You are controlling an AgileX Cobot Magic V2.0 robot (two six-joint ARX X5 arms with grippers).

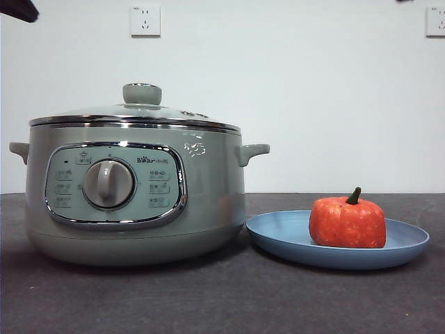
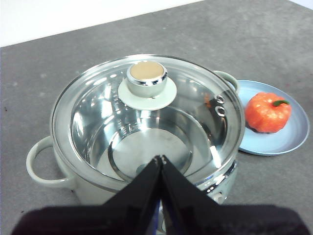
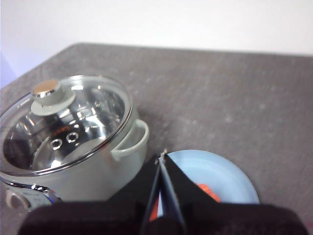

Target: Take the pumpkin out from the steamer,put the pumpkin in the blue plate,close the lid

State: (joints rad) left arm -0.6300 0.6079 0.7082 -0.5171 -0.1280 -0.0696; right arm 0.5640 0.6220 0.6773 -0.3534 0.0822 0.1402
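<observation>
The sage-green steamer (image 1: 135,202) stands on the left of the table with the glass lid (image 1: 135,115) seated on its rim and the green knob on top. The orange-red pumpkin (image 1: 347,221) sits upright on the blue plate (image 1: 278,236) just right of the pot. From the left wrist view the lid (image 2: 146,112) is closed and the pot under it is empty; my left gripper (image 2: 161,159) is shut and empty above the pot's near side. My right gripper (image 3: 163,155) is shut and empty above the plate (image 3: 220,176), hiding most of the pumpkin (image 3: 208,191).
The dark grey table (image 1: 222,299) runs to a white wall with two sockets (image 1: 144,19). A black arm tip (image 1: 17,8) shows at the top left corner. The pot's side handle (image 1: 252,152) points towards the plate.
</observation>
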